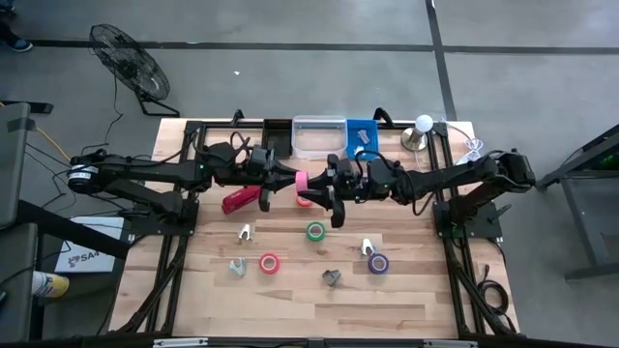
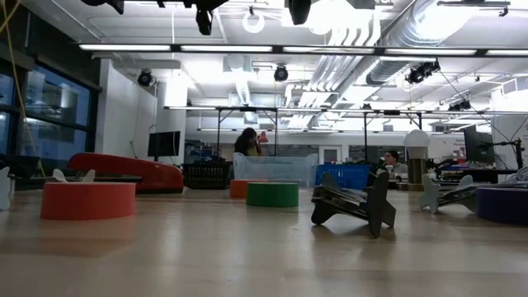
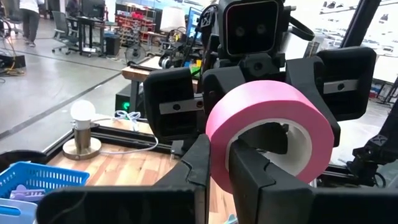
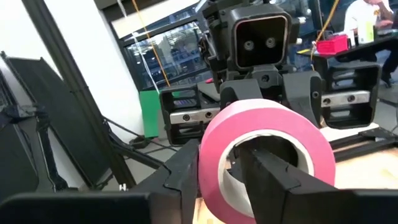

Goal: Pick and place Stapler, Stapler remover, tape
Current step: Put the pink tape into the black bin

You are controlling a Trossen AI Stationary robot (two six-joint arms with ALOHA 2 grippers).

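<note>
A pink tape roll [image 1: 303, 182] hangs high over the middle of the table between my two grippers, which point level at each other. My left gripper [image 3: 219, 149] comes from the table's left and is shut on the roll [image 3: 267, 112]. My right gripper [image 4: 221, 155] comes from the right. It has one finger outside the roll [image 4: 261, 134] and one in its hole, with a dark slit showing beside the inner finger. The red stapler [image 1: 239, 200] lies flat on the wood below the left gripper. Staple removers [image 1: 245, 232] [image 1: 332, 278] lie nearer the front. My left gripper pinches the pink roll's wall [image 3: 217, 130] on the side toward it, with one finger [image 3: 198, 162] outside the roll and the other [image 3: 255, 177] inside the hole. The fingers come level from the table's left. The roll stands on edge, lifted clear of the table.
Green [image 1: 315, 230], red [image 1: 269, 262] and purple [image 1: 378, 262] tape rolls lie on the table's near half, and an orange roll [image 1: 305, 201] lies under the grippers. A clear bin [image 1: 319, 135], a blue basket [image 1: 362, 135] and a lamp [image 1: 423, 124] line the far edge.
</note>
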